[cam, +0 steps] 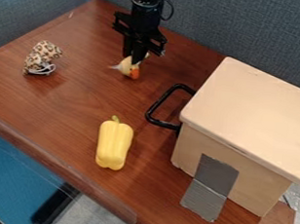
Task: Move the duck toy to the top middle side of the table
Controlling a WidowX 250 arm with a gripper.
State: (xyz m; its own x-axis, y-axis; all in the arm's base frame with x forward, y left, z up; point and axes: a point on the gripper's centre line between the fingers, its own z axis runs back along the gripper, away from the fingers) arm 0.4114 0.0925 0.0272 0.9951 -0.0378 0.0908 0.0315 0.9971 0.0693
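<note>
The black gripper [134, 60] hangs down from the top edge over the upper middle of the brown table [68, 112]. Directly at its fingertips is the small duck toy [128, 67], pale yellow with an orange part facing the camera. The gripper's tips overlap the duck's upper side and hide part of it. Whether they grasp it or just touch it, I cannot tell.
A yellow bell pepper [114, 144] lies at the lower middle. On the left is a leopard-patterned object [42, 57] with white cord. A large beige box [253, 117] with a black handle [155, 107] and grey tape takes up the right side. Blue-grey partitions border the table's back.
</note>
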